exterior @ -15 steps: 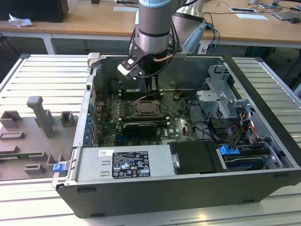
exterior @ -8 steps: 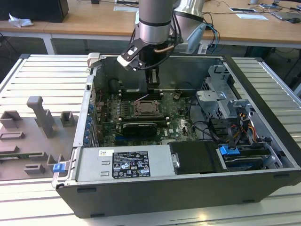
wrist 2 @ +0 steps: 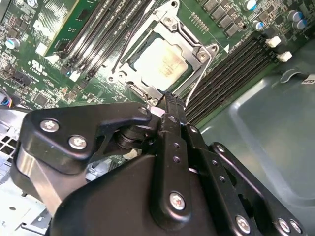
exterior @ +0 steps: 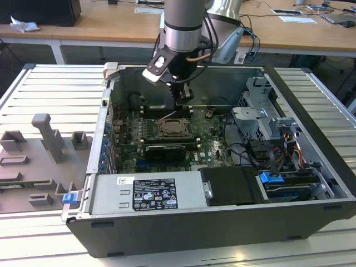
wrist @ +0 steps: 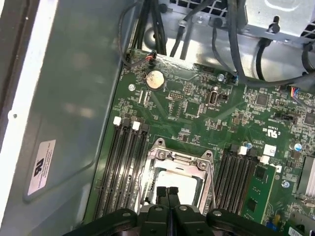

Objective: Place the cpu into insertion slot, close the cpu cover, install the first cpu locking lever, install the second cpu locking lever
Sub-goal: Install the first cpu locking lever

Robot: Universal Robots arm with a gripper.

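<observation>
1. Small flat square cpu with a pale silver-grey metal top (wrist 2: 162, 61) sits in the square dark insertion slot (exterior: 174, 129), near the middle of the green motherboard (wrist: 197, 113).
2. Thin silver metal cpu cover, a frame with a square opening (wrist: 178, 158), lies down around the chip, whose top shows through the opening.
3. Black two-fingered gripper (wrist: 168, 191): the fingers are pressed together with only a seam between them and nothing held. In the first wrist view the tips hang over the near edge of the chip.
4. In the second wrist view the tips are at one corner of the socket frame, just beside the end of a thin silver wire lever (wrist 2: 199, 78) running along that side. I cannot tell whether they touch it, or whether it is latched.
5. Long black memory slots (wrist: 125, 162) flank the socket on both sides, and a round silver coin cell (wrist: 154, 78) lies near the board's far edge.
6. The board is inside an open dark grey computer case (exterior: 311, 111), which also holds a silver power supply box with a label (exterior: 150, 194) along its near wall.
7. The case rests on a slatted metal table (exterior: 50, 89).
</observation>
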